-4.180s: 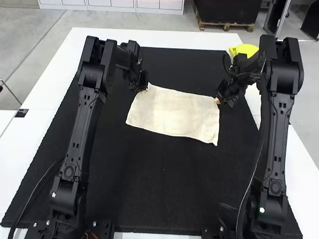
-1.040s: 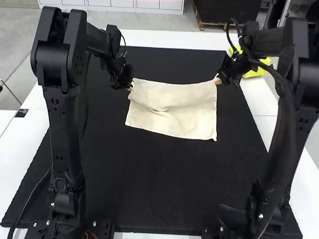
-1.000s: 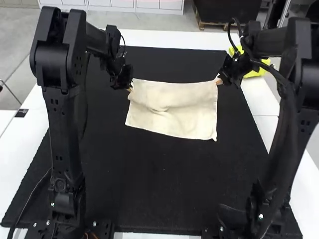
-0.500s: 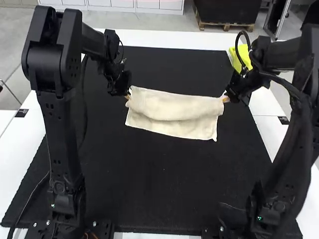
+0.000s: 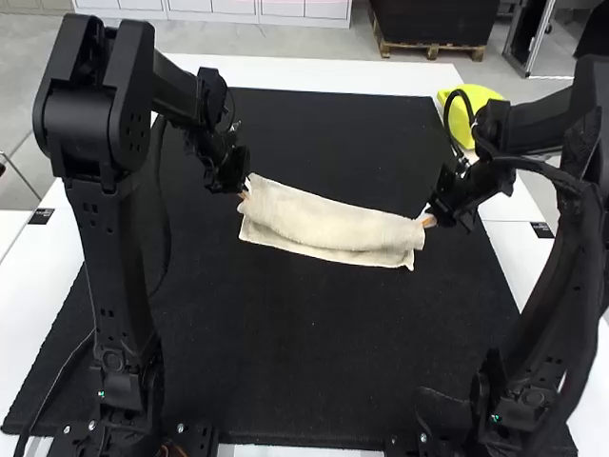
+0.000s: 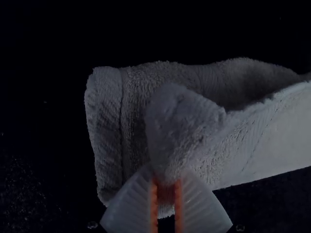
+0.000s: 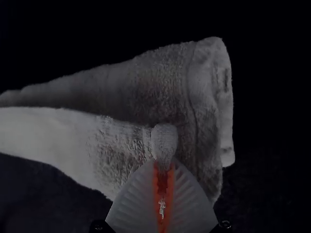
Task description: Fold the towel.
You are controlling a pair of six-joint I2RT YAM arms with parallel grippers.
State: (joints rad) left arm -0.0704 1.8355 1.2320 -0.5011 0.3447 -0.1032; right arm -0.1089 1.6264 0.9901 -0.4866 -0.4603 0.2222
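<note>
Towel point(image 5: 328, 221): cloth, matt, rough looped pile in both wrist views, with smoother, finely ribbed woven bands near the ends. Beneath the towel, mat point(image 5: 304, 352) dark and matt, textile-looking, faintly fuzzy at its edge; counter point(image 5: 67, 248) beyond it smooth, pale. At the towel's corners, jaws of ribbed, translucent plastic-looking material, orange pads point(image 6: 178, 204) rough and toothed.

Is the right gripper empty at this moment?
No, the right gripper has its ribbed fingers shut on a pinched part of the cream towel.
</note>
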